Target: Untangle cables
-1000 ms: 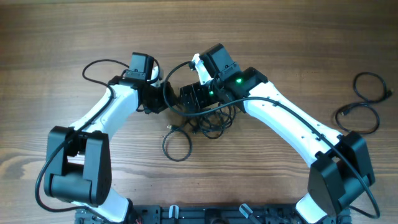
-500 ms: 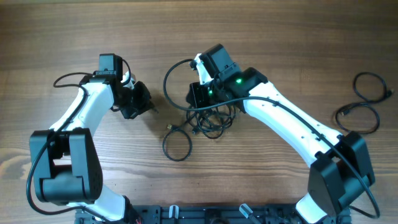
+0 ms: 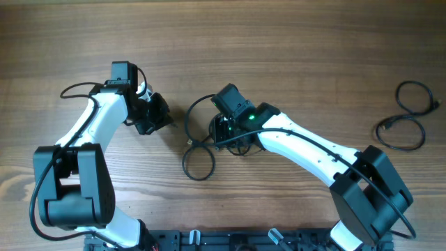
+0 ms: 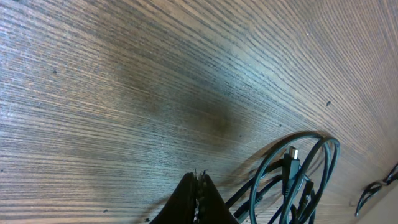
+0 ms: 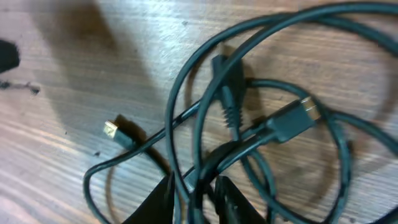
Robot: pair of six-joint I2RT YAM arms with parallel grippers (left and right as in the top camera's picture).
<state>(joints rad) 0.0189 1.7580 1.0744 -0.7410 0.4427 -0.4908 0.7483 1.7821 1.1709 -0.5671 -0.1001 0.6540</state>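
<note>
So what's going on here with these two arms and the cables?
Two robot arms are untangling black cables on a wooden table. The right pincer is down in the tangle closing on a strand between its fingers. The left pincer is shut and empty, off to the side. One more cable lies apart at the far right.

Overhead looking straight down, wrist views close, sharing cables [image 3: 237,149]

Cables [image 5: 289,123]: black. One plug tip [image 5: 112,129]: gold. Table [image 3: 279,42]: brown with a fine wood-grain pattern. Left arm [image 3: 97,122] and right arm [image 3: 306,146]: white links, black joints. Indicator light [image 3: 249,117]: green.
</note>
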